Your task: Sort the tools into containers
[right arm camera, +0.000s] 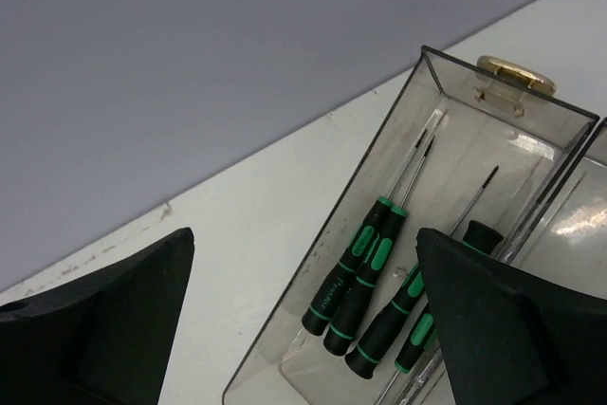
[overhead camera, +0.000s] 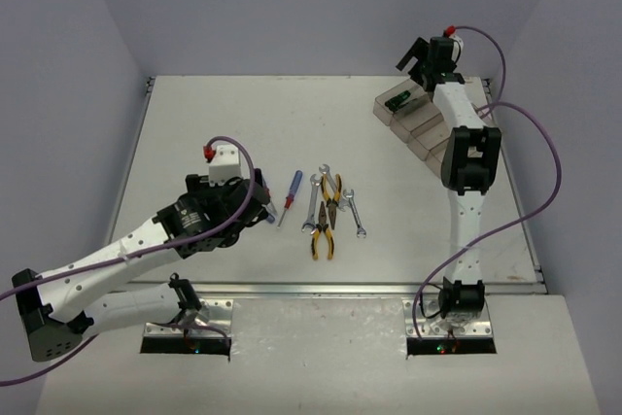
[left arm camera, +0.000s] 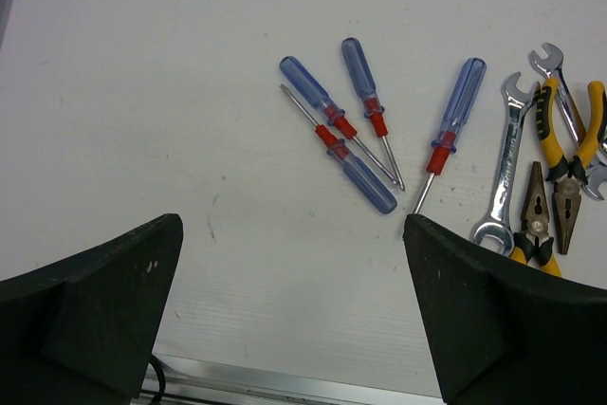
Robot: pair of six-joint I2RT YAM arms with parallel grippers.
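Observation:
Several blue-and-red screwdrivers lie on the white table just ahead of my left gripper, which is open and empty, well above the table. One of them shows in the top view; my left gripper hides the others. Right of them lie silver wrenches and two yellow-and-black pliers. My right gripper is open and empty above the far end bin of the smoky tray. Several black-and-green screwdrivers lie in that bin.
A gold latch sits on the bin's far end wall. The grey back wall stands close behind the tray. A metal rail runs along the table's near edge, under my left gripper. My right arm stretches over the tray's other bins.

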